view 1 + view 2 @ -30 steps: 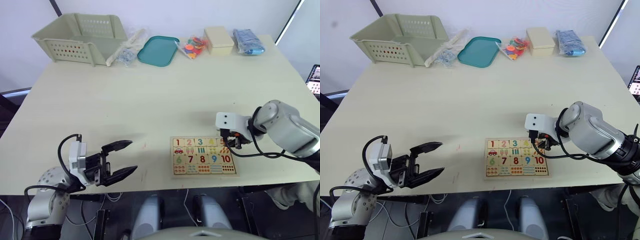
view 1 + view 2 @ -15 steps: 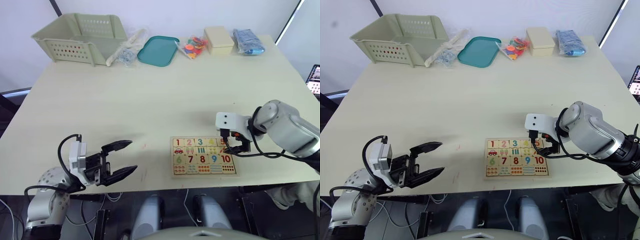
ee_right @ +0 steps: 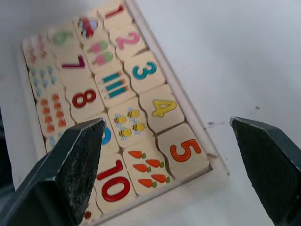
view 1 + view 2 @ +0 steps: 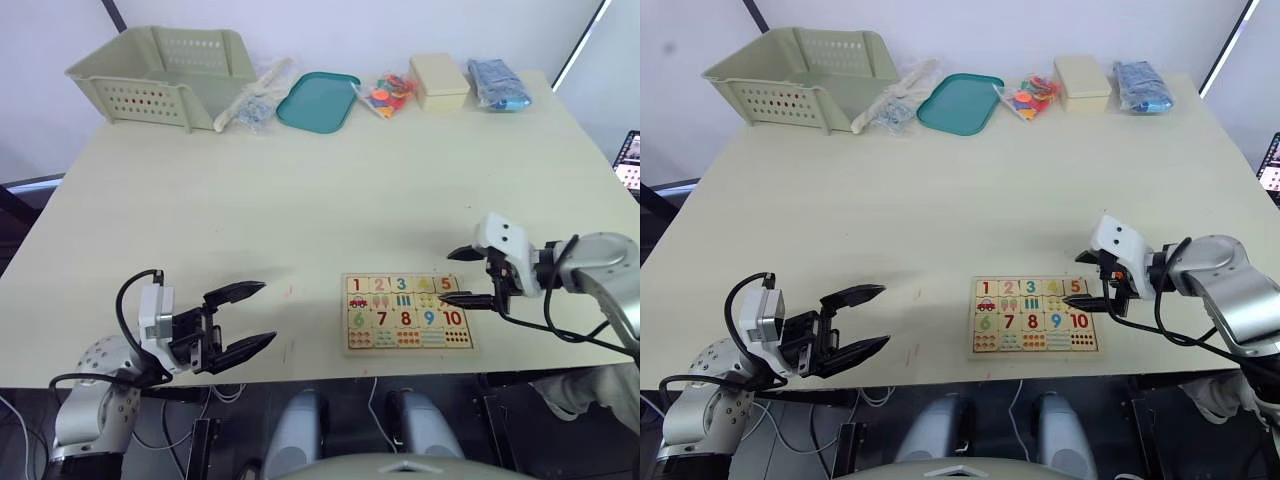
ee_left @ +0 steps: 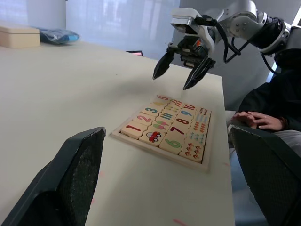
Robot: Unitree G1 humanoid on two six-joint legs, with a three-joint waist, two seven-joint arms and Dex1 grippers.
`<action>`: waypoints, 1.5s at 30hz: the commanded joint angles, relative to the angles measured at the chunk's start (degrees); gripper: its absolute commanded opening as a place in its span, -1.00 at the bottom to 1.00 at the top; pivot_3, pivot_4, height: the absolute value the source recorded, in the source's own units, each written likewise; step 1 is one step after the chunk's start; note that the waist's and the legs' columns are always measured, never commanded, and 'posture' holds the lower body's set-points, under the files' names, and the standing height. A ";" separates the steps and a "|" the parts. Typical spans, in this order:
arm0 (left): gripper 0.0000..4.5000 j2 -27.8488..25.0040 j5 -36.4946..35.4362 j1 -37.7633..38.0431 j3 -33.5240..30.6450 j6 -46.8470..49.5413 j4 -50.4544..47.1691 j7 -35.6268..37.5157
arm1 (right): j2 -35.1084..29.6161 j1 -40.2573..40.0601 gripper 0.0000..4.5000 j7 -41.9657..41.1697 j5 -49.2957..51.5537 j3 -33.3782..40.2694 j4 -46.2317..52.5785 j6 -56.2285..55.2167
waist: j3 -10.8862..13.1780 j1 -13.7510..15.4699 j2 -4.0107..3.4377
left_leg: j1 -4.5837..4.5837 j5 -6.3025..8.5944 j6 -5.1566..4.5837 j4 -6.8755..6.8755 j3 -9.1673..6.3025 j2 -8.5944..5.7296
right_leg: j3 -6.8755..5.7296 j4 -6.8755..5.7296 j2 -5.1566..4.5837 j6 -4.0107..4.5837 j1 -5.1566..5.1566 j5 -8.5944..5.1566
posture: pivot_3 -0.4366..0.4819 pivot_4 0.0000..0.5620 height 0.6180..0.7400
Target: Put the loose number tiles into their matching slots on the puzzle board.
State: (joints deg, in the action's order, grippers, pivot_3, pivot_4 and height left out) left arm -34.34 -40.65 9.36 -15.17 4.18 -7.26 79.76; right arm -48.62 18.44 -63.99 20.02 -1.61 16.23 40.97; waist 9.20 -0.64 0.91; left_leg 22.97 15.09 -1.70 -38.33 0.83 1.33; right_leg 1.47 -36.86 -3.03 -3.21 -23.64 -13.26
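Number-puzzle task at its closing step. The puzzle board [image 4: 407,312] lies flat near the near edge of the table [image 4: 300,200], right of centre. In my right wrist view the tiles 1 [image 3: 114,10], 2 [image 3: 123,40], 3 [image 3: 142,69], 4 [image 3: 162,107] and 5 [image 3: 184,149] sit in one row along the board's far side, each seated in its slot with the counting pictures and the 6-to-10 row beside them; I see no loose tile on the table around the board. I judge placement complete, or all but complete. My right gripper [image 4: 472,290] hovers just above the board's right end, over the 5, fingers apart and holding nothing, with clear air between fingertips and tile, as the left wrist view confirms [image 5: 181,70]. My left gripper [image 4: 235,318] hangs at the near-left of the table, well apart from the board, fingers spread and empty. The next move, as I read it, calls only for checking that the 5 lies flush and drawing the right arm clear without brushing the row.
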 commanded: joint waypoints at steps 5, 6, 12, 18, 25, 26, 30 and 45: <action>1.00 -0.11 -0.35 -0.79 -0.33 -0.76 -0.72 0.41 | 2.41 -3.02 -0.29 1.38 0.16 3.15 -5.40 -9.55 | 0.00 -0.03 -0.01 | 0.00 0.00 0.00 0.02 0.06 0.00 | 0.01 0.00 0.04 0.00 0.00 0.00 | -0.05 -0.47 1.00; 1.00 -0.12 -0.33 -0.91 -0.29 -0.75 -0.61 0.47 | 2.57 -2.97 -0.53 1.47 0.13 2.96 -5.96 -9.94 | 0.00 -0.03 -0.01 | 0.00 0.00 0.00 0.02 0.08 0.00 | 0.01 0.00 0.03 0.00 0.00 0.00 | -0.05 -0.47 1.00; 1.00 -0.13 -0.10 -1.33 -0.17 -0.85 -0.08 0.96 | 3.59 -2.19 -0.97 1.31 -0.39 1.26 -9.23 -12.05 | 0.00 -0.05 -0.01 | -0.01 0.00 0.00 0.01 0.09 0.00 | 0.01 0.00 0.04 0.00 0.00 0.00 | -0.05 -0.47 1.00; 1.00 -0.07 -0.01 -1.34 -0.24 -0.94 0.04 1.01 | 4.20 -1.34 -0.97 1.95 -1.97 0.13 -12.91 -14.21 | 0.00 -0.01 -0.01 | 0.00 0.00 0.00 0.01 0.11 -0.01 | 0.02 0.00 0.03 0.00 0.00 0.00 | -0.05 -0.47 1.00; 1.00 -0.11 -0.08 -1.18 -0.33 -0.92 -0.20 0.90 | 4.28 -0.35 -0.97 1.86 -3.02 -0.53 -15.13 -15.55 | 0.01 -0.02 -0.01 | -0.01 0.00 0.00 0.01 0.12 -0.01 | 0.01 0.00 0.04 0.00 0.01 0.00 | -0.05 -0.47 1.00; 1.00 -0.12 -0.10 -1.19 -0.34 -0.90 -0.23 0.88 | 4.29 -0.25 -0.97 1.86 -3.14 -0.58 -15.30 -15.61 | 0.01 -0.02 -0.01 | -0.01 0.00 0.00 0.01 0.11 -0.01 | 0.01 0.00 0.04 0.00 0.01 0.00 | -0.05 -0.47 1.00; 1.00 -0.10 -0.19 -1.12 -0.35 -0.84 -0.43 0.83 | 4.27 -0.27 -0.97 1.76 -4.08 -1.26 -15.94 -16.27 | 0.00 -0.02 -0.01 | -0.01 0.00 0.00 0.01 0.11 -0.01 | 0.01 0.00 0.04 0.00 0.01 0.00 | -0.05 -0.47 1.00; 1.00 -0.21 -0.29 -1.00 -0.37 -0.66 -0.77 0.73 | 3.65 -1.28 -0.97 1.27 -3.84 -1.72 -14.46 -15.15 | 0.00 -0.01 -0.01 | -0.01 0.00 0.00 0.01 0.11 -0.01 | 0.01 0.00 0.04 0.00 0.01 0.00 | -0.05 -0.47 1.00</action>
State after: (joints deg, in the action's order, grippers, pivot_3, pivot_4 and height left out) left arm -34.34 -40.60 8.13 -15.11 4.17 -6.58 80.28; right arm -44.12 17.20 -62.30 15.88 -3.90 -0.24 25.99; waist 9.21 -0.65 0.90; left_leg 22.96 15.09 -1.70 -38.32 0.94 1.32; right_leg 1.49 -36.86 -2.99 -3.22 -23.63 -13.26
